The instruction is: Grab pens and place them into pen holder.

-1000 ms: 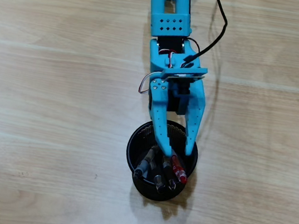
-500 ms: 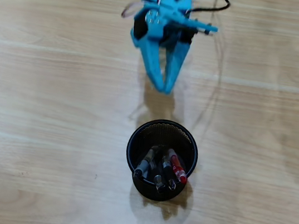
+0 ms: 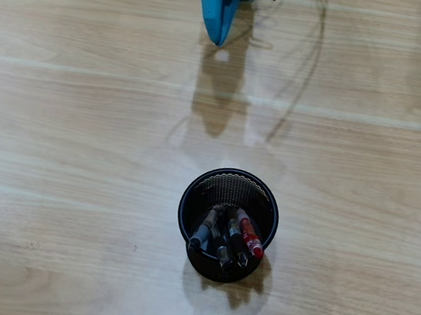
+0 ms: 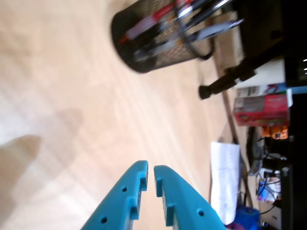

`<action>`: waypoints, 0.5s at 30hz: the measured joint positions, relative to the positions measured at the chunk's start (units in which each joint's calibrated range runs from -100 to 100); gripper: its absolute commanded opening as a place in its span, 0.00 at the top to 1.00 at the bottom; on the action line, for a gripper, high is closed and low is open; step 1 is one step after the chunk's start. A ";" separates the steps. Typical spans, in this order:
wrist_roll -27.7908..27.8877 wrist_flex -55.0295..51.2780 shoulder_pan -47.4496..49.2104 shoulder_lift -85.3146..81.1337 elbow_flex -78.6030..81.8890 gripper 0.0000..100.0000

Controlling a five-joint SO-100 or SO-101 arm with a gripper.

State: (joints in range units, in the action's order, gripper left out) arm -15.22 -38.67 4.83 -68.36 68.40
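beyond pen holder (image 4: 160, 40), tripod leg (image 4: 225, 80)

From my overhead view the tool (image 3: 219, 36) is cut off by the top edge, so I can't see the arm behind it. In the wrist view the pen holder (image 4: 163, 40) and its pens (image 4: 158, 21) are blurred and clipped at the top. Clutter beyond the tabletop (image 4: 72, 96) includes a red box and cables.
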 measured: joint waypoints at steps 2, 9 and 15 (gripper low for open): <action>0.26 -0.43 0.00 -5.51 6.75 0.97; 2.60 -1.38 0.54 -22.82 27.52 0.97; 5.04 -10.73 -0.54 -29.18 30.09 0.97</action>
State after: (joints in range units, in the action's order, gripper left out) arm -10.18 -49.39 4.29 -97.54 98.49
